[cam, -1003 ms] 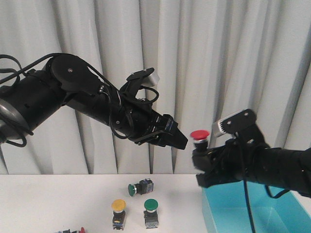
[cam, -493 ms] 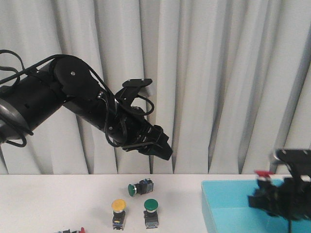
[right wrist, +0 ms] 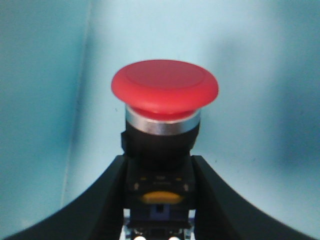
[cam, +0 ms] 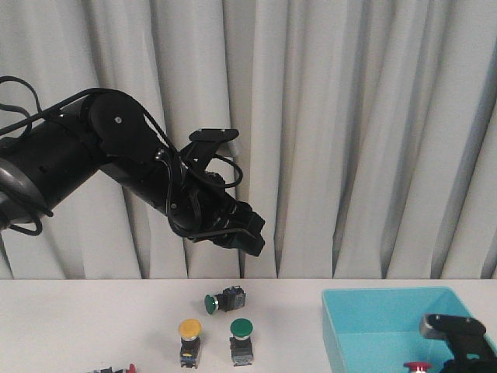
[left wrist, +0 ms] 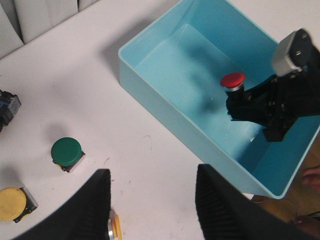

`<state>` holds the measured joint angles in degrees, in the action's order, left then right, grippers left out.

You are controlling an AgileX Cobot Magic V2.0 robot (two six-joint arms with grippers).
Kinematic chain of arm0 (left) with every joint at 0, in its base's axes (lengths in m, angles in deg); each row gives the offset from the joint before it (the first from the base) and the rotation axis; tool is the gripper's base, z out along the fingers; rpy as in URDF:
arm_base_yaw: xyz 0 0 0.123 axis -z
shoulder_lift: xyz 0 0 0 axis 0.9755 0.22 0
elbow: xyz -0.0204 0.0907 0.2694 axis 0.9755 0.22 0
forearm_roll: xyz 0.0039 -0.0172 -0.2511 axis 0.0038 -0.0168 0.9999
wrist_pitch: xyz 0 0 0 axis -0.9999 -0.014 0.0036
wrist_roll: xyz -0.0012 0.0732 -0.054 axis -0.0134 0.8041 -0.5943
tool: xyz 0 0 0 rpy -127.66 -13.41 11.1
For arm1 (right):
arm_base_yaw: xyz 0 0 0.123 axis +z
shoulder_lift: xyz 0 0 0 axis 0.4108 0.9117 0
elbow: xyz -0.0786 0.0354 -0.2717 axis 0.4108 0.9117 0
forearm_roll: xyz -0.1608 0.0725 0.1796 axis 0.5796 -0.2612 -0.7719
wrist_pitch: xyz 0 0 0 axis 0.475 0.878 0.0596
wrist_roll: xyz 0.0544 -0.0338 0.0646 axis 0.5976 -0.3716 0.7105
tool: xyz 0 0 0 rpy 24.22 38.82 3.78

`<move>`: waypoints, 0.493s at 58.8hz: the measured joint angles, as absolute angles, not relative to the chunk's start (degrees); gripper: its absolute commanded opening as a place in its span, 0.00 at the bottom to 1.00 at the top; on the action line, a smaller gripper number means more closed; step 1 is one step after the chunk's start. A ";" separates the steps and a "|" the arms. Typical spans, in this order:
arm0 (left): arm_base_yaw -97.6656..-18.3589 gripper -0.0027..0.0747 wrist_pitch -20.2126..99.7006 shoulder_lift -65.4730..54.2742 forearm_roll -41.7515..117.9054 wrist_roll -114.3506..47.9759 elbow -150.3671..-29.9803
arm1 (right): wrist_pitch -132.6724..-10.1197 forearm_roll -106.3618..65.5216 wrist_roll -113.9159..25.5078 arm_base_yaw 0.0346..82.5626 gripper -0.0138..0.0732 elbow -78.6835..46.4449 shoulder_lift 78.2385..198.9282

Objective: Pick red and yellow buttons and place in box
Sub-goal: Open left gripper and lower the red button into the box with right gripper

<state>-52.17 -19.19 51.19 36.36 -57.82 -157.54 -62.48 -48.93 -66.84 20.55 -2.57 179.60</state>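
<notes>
The red button (right wrist: 164, 89) has a round red cap on a dark body. My right gripper (right wrist: 159, 200) is shut on that body and holds it upright, low inside the turquoise box (right wrist: 260, 75). In the left wrist view the right gripper (left wrist: 235, 102) and the red button (left wrist: 233, 80) are over the box floor, within the box's wall (left wrist: 170, 117). The red cap (cam: 417, 365) barely shows in the front view. The yellow button (cam: 189, 329) stands on the table left of the box (cam: 349, 326); it also shows in the left wrist view (left wrist: 11, 204). My left gripper (cam: 250, 235) is open and empty, high above the table.
A green button (cam: 241, 328) stands beside the yellow one, and another (cam: 221, 301) lies on its side behind them. A yellow-rimmed part (left wrist: 114, 231) lies by the left finger. Small items (cam: 116, 369) are cut off at the front edge. Grey curtains hang behind the table.
My right gripper has moved right and down with the red button, from above the box's left rim to low inside the box. My left arm has drawn back slightly to the left.
</notes>
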 measured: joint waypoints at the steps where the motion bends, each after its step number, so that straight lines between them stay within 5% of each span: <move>1: -52.17 0.48 -19.19 51.19 36.36 -57.82 -157.54 | -62.43 -48.93 -66.84 20.55 0.28 -2.57 180.06; 19: -52.17 0.47 -19.21 51.19 36.18 -57.82 -157.54 | -63.89 -50.49 -66.85 20.55 0.69 -2.57 180.91; 29: -52.17 0.47 -19.21 51.19 35.06 -57.82 -157.54 | -64.64 -51.93 -66.90 20.55 0.77 -2.57 180.91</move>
<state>-52.17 -19.21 51.19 35.06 -57.82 -157.54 -64.64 -51.93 -66.90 20.55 -2.57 180.91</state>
